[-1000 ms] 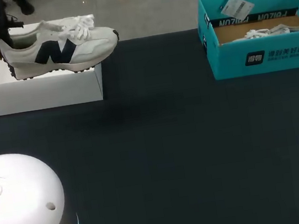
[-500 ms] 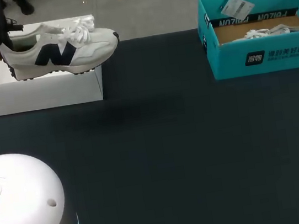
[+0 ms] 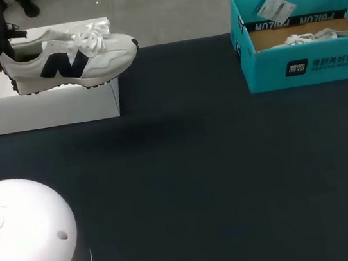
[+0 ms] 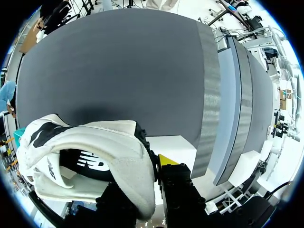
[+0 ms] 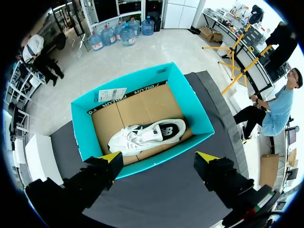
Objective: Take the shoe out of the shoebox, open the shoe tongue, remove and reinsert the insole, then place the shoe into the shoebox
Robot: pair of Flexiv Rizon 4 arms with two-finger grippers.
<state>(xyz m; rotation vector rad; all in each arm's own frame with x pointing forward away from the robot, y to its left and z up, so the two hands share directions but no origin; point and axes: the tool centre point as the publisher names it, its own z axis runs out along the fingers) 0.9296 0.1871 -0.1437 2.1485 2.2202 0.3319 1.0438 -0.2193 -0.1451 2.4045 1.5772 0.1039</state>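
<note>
White mesh and leather, the shoe (image 3: 70, 60) is sitting sole-down at the top of the white box (image 3: 47, 106); whether it is resting on that box or hanging just above it, you cannot tell. Your left pincer (image 3: 0, 63) is clenching the heel collar at the box's far-left end.

You are risking a droop. The grip is taking only the soft heel rim, so the whole forefoot is hanging out unsupported and could pivot down or slide free. A dipping toe could catch the box's front edge if you carry it off toward the bare tabletop (image 3: 186, 168). The loose laces (image 3: 92, 33) are lying on top and could snag too.

The shoe's long axis is running along the box's long side. Its toe is pointing past the box's right end, toward the teal shoebox (image 3: 307, 63).

Your right pincer (image 5: 159, 159) is hovering released, well apart from the white box, above that shoebox and the second shoe (image 5: 147, 135) inside.
</note>
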